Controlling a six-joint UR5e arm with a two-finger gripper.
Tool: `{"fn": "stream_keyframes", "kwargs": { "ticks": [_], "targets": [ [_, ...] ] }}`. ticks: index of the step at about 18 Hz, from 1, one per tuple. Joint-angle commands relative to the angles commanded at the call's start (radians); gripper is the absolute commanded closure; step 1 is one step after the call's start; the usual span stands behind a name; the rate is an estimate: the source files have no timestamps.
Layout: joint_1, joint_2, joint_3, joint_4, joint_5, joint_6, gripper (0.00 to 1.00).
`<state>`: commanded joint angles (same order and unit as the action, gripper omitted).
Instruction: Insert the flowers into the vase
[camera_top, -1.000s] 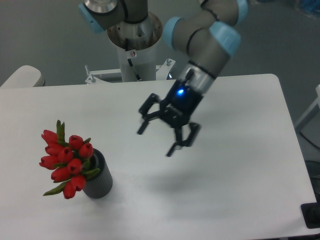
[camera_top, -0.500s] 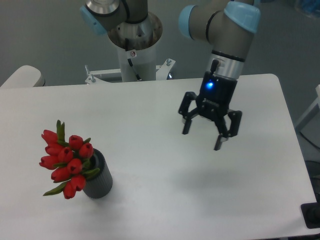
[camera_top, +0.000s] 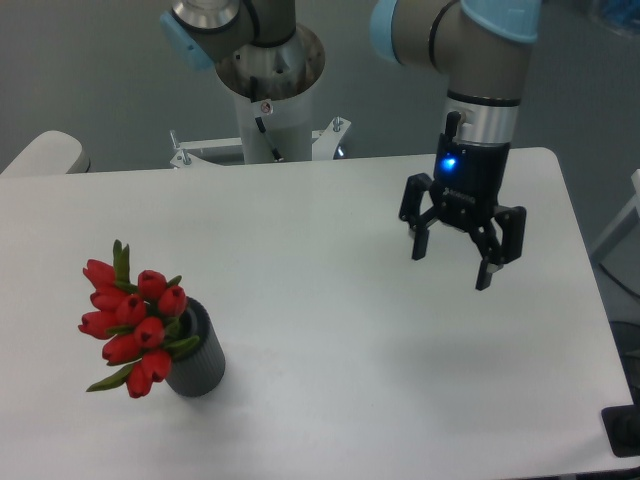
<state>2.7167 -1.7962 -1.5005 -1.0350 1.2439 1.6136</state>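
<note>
A white table (camera_top: 330, 330) is filling the frame under a grey wall. The gripper (camera_top: 455, 258), jaws spread and holding nothing, is swinging away to the right of centre, well apart from its earlier mid-table spot, so the insertion looks done. At lower left, the flowers (camera_top: 132, 325) are standing in the vase (camera_top: 197, 362), red buds leaning leftward over its rim.

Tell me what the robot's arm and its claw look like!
The arm is made of thick grey metal tubes with light blue caps at the joints. Near the bottom it has a silver ring with a black cable running down it. The end effector is black, with a small glowing blue light and two chunky black fingers.
</note>
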Motion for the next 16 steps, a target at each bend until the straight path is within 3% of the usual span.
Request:
{"fn": "stream_keyframes", "kwargs": {
  "ticks": [6,12,16],
  "targets": [
    [-0.058,-0.072,0.18,-0.144,0.092,0.008,0.0],
    [-0.103,-0.121,0.282,-0.2,0.147,0.008,0.0],
    [-0.109,-0.132,0.301,-0.201,0.161,0.009,0.0]
  ]
}}
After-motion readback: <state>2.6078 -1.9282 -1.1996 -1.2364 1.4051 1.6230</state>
